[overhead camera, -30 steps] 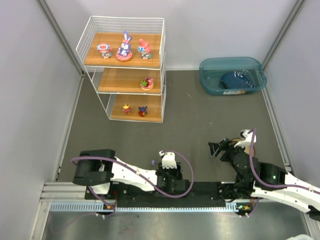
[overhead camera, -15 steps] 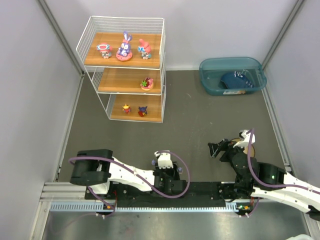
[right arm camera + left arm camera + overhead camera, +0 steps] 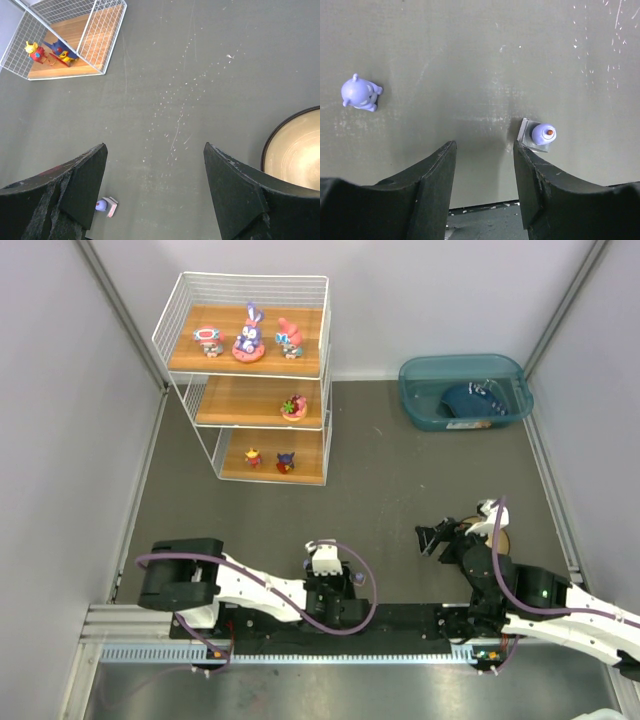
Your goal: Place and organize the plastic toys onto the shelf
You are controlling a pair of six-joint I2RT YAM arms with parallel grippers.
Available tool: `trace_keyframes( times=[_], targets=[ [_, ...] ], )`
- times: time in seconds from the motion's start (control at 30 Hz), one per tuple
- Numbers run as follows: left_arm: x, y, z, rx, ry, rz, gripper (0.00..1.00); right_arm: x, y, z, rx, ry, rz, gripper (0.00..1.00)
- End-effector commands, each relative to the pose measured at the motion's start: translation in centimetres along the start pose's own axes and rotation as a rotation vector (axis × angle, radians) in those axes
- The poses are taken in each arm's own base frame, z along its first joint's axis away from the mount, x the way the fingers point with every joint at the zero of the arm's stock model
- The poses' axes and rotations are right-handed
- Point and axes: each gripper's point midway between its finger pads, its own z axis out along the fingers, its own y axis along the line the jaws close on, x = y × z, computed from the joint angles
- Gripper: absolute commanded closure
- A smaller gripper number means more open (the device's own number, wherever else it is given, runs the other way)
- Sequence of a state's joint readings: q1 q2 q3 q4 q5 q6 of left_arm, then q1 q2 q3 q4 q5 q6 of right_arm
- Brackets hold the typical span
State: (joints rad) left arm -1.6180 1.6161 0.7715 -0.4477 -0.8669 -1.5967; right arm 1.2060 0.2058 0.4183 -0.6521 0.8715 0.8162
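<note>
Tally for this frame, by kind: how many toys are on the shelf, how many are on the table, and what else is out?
Toys on the shelf: 6
Purple toys on the table: 2
Shelf: 1
Bin: 1
Blue item in the bin: 1
Bowl: 1
Total: 12

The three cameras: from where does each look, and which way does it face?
Top external: above and behind the arms, looking down on table, shelf and teal bin; both arms show.
Left wrist: on the left arm, facing forward and down at a purple figurine and a small purple toy; the open left gripper shows.
Right wrist: on the right arm, facing forward and down toward the shelf, tan bowl at right; the open right gripper shows.
Shared: top external and right wrist both show the lowest board's red toy and blue toy.
</note>
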Motion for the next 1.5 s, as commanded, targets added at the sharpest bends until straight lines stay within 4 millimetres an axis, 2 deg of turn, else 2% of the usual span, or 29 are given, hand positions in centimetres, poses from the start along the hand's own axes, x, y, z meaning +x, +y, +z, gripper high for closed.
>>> trace_keyframes(
  times=[0.0,0.07,0.1,0.3,0.4,0.57,0.63,0.8,0.83,1.07,1.3,1.47],
  targets=[
    [-1.2,-1.1,-1.1,0.041,-0.054,0.045,0.45,-0.6,0.1,0.2,0.011,-0.025,0.022,0.21],
    [-0.8,-2.2,-1.9,0.071,-0.059,0.102,0.44,-0.7,0.1,0.2,0.011,-0.026,0.023,0.21],
    [-0.7,-3.4,-2.3,0.089,-0.068,0.114,0.44,-0.6,0.1,0.2,0.013,-0.025,0.022,0.21],
    [-0.4,-5.6,-3.1,0.136,-0.081,0.166,0.37,-0.3,0.1,0.2,0.009,-0.019,0.020,0.20],
    [-0.2,-5.6,-2.7,0.163,-0.079,0.171,0.31,-0.4,0.1,0.2,0.010,-0.021,0.021,0.20],
    [0.2,-4.8,-1.6,0.136,-0.065,0.179,0.29,-0.3,0.0,0.3,0.013,-0.021,0.020,0.20],
    [0.0,-5.0,-1.3,0.144,-0.070,0.183,0.29,-0.4,0.0,0.2,0.012,-0.021,0.021,0.20],
    [0.3,-4.7,-0.4,0.179,-0.061,0.211,0.32,-0.4,0.0,0.3,0.017,-0.025,0.017,0.20],
    [0.3,-5.3,-0.5,0.209,-0.063,0.214,0.34,-0.4,0.0,0.3,0.016,-0.026,0.017,0.20],
    [0.7,-3.8,-0.3,0.245,-0.049,0.281,0.37,-0.4,-0.1,0.3,0.021,-0.028,0.019,0.20],
    [1.2,-4.7,-0.2,0.302,-0.052,0.312,0.38,-0.3,-0.1,0.4,0.025,-0.024,0.007,0.20],
    [1.3,-4.4,0.3,0.288,-0.045,0.318,0.43,-0.4,-0.1,0.4,0.026,-0.025,0.007,0.20]
  ],
)
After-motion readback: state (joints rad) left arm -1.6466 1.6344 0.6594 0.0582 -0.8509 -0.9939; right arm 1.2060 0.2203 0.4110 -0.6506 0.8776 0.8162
